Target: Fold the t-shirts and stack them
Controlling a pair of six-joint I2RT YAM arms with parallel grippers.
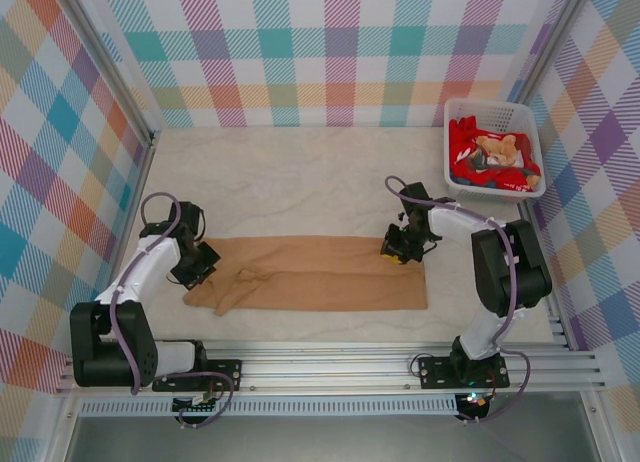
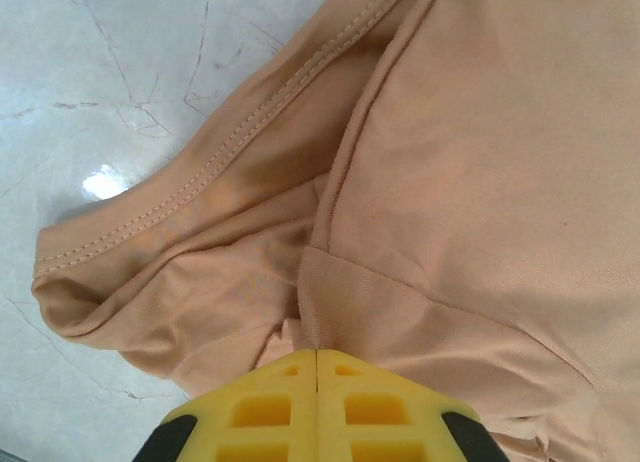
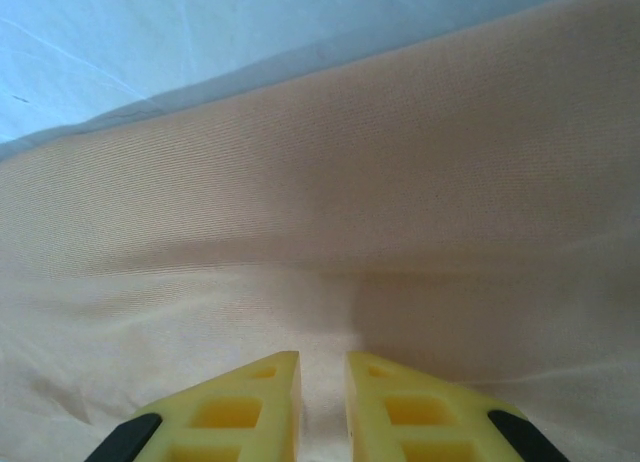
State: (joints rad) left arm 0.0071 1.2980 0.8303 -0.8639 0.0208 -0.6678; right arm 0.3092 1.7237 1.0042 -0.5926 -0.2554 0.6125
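Left end effector (image 2: 317, 354), right end effector (image 3: 322, 356) — both clamped on one tan t-shirt (image 1: 320, 274).

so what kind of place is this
Looks like a robot test cell, not a home: plaid panel walls box in a table, two arms are bolted to a metal rail at its near edge, with a tan t-shirt and laundry basket.

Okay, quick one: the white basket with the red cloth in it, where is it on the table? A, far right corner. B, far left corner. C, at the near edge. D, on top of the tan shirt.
A: the white basket sits in the far right corner, apart from the tan t-shirt spread nearer the front.
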